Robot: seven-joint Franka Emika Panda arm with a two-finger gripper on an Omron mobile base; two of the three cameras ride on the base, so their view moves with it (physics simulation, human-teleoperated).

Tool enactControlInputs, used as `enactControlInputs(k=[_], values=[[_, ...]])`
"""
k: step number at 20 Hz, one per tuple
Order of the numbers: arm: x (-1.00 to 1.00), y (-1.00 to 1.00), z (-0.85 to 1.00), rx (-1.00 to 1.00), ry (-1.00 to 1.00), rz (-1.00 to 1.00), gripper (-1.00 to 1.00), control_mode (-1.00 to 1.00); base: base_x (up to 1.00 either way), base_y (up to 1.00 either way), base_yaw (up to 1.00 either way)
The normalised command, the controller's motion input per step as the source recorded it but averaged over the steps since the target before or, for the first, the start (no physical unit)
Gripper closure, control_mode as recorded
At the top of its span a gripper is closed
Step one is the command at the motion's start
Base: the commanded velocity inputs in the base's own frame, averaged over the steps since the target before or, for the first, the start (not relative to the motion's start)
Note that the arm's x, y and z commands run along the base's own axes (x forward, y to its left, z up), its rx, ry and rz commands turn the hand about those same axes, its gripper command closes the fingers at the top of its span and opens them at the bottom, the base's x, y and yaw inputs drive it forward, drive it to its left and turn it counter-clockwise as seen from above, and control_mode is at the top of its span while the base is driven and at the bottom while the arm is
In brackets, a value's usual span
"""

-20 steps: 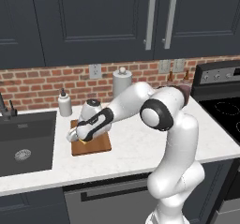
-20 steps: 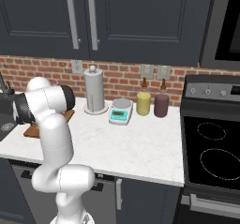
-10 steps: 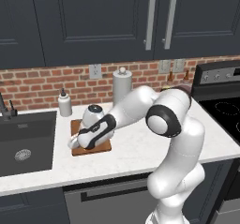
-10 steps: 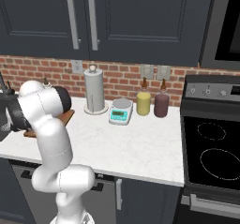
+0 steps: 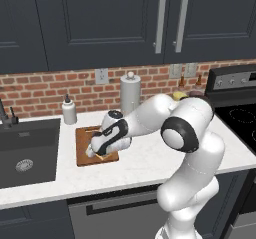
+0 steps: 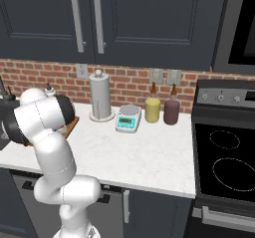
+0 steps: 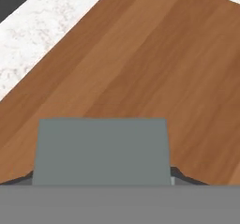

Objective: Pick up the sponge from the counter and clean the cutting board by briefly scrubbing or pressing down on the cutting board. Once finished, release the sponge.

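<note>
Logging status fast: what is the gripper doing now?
Gripper: shut on the sponge, low over the cutting board.

Sponge (image 7: 102, 150): grey scouring face toward hand camera, held low over the board between the finger tips; yellow edge just visible at the hand in left base view. Cutting board (image 5: 83, 148): brown wood, flat, partly covered by the arm. Counter (image 5: 150, 163): white veined marble, board lying just right of dark sink.

Illumination is even and diffuse, without glare. Shadows are soft. Base views are sharp; the hand view is slightly blurred at 6 o'clock.
</note>
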Motion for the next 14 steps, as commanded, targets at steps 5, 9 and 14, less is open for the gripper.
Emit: enactControlInputs(k=[5,9,14], values=[[-0.12,-0.89,-0.34,0.01,-0.01,0.00,1.00,-1.00,0.00,0.00,0.00],[0.28,-0.34,-0.45,0.00,-0.04,0.01,1.00,-1.00,0.00,0.00,0.00],[0.61,-0.02,-0.33,0.00,-0.07,0.01,1.00,-1.00,0.00,0.00,0.00]])
